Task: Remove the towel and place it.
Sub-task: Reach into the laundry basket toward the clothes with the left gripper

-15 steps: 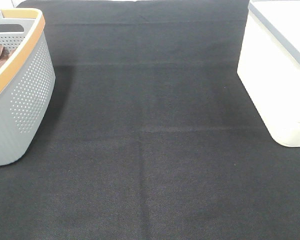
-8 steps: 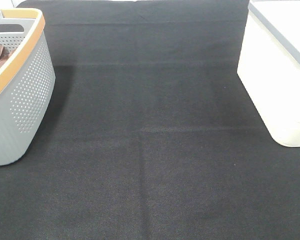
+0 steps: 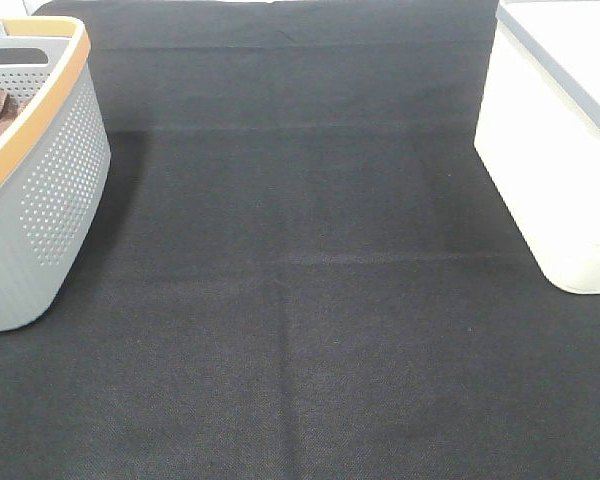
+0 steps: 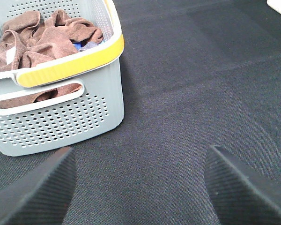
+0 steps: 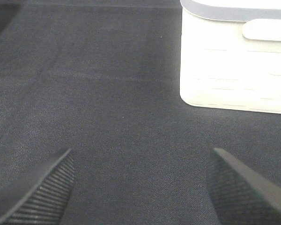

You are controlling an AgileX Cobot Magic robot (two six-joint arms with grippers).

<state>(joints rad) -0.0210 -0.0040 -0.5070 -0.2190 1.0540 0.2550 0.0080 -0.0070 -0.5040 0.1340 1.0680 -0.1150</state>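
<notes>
Nothing has shifted. The towel (image 4: 42,35) lies crumpled in the basket (image 4: 70,122) at the far left corner of the table (image 3: 310,250), ahead of the left gripper (image 4: 140,187), seemingly the nearer; it and the right gripper (image 5: 140,187) gape empty.

One grey perforated plastic basket (image 3: 65,190); one crumpled brown cloth towel (image 4: 42,37); one white rectangular plastic bin (image 3: 550,180).

The high camera looks steeply down on the black cloth (image 3: 300,300), with the grey perforated basket (image 3: 50,200) at its left edge and the white bin (image 3: 550,180) at its right. The left wrist camera, low and close, shares the basket; the right wrist camera shares the bin.
</notes>
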